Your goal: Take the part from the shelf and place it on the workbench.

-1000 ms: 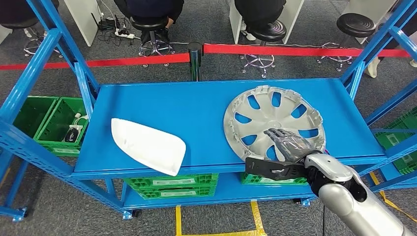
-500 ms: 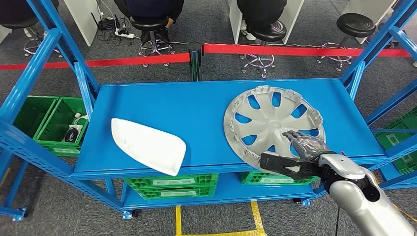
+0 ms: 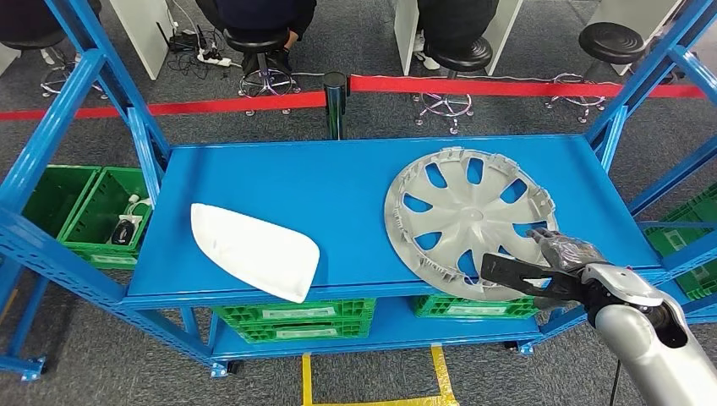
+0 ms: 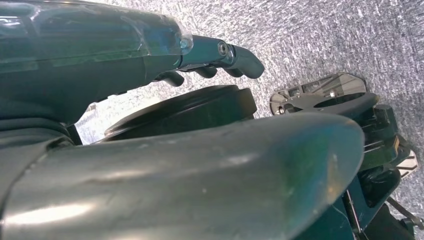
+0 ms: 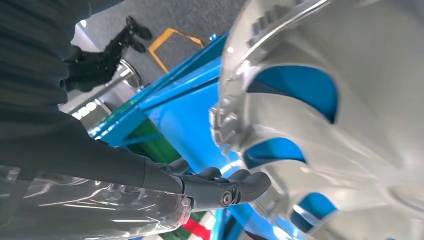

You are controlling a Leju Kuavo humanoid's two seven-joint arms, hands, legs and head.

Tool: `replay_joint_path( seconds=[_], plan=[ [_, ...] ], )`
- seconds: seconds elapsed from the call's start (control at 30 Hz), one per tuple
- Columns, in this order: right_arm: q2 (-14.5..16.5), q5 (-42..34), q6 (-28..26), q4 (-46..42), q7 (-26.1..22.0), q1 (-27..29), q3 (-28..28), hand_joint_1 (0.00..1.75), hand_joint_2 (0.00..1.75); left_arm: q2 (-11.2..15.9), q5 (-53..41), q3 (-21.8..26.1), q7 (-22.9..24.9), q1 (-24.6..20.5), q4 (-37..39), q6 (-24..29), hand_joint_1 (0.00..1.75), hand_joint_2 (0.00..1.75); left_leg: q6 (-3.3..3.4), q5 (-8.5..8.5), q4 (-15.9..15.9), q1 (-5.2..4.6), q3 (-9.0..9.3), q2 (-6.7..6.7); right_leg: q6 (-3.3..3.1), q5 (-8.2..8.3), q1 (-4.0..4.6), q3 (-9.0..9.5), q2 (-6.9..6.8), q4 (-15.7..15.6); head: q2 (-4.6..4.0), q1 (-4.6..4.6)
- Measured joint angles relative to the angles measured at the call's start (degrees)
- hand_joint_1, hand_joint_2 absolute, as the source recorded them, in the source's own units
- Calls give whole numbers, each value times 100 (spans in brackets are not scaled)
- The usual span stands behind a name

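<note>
Silver right hand (image 3: 554, 254) slid rightward along hubcap (image 3: 470, 220) rim.

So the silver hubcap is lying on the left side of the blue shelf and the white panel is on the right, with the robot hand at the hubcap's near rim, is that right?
Not quite: the sides are swapped. In the head view the silver hubcap lies on the right side of the blue shelf and the white panel on the left. The right robot hand is indeed at the hubcap's near rim.
</note>
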Motion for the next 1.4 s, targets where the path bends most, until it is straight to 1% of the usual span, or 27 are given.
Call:
replay_joint_path(
  seconds=[0.2,0.53,0.6,0.7,0.8,1.1,1.3,1.4],
  plan=[
    [28,-259,-117,81,-1,104,-158,0,175,-5,-37,0,2,0,0,1,0,0,0,0,0,0,-1,6,0,0,0,0,0,0,0,-2],
    [5,-1028,-802,132,-2,97,49,0,175,-5,-53,0,1,-2,0,1,0,0,0,0,0,1,-6,30,0,0,0,1,7,0,0,-2],
    [-43,-1322,-1075,131,-2,62,161,0,175,-5,-56,-1,-6,-2,0,1,0,0,0,0,0,1,-7,41,0,0,0,1,10,1,0,-2],
    [-189,-1908,-1643,120,-2,-67,456,0,175,-6,-59,-2,-18,-4,0,-2,0,0,0,-1,-1,0,-4,61,1,1,-1,0,16,1,0,-5],
    [-370,-2205,-1956,100,-2,-185,755,0,175,-7,-60,-2,-20,-4,0,-5,0,0,0,-1,-1,0,-3,66,1,1,-1,0,17,1,0,-7],
    [-732,-2296,-1996,117,-2,-324,1332,0,175,-15,-58,-2,-19,-4,0,-13,0,0,2,-3,-1,1,-2,66,1,1,0,0,20,0,0,-6],
    [-852,-2208,-1722,174,-2,-340,1565,0,175,-33,-57,-2,-3,-4,0,-30,0,0,3,-3,-1,1,-2,64,1,1,0,0,20,0,0,-7],
    [-893,-2172,-1675,213,-2,-342,1655,0,175,-39,-57,-2,-2,-4,0,-30,0,0,3,-3,-1,1,-2,64,1,1,0,0,20,0,0,-7]
  ],
)
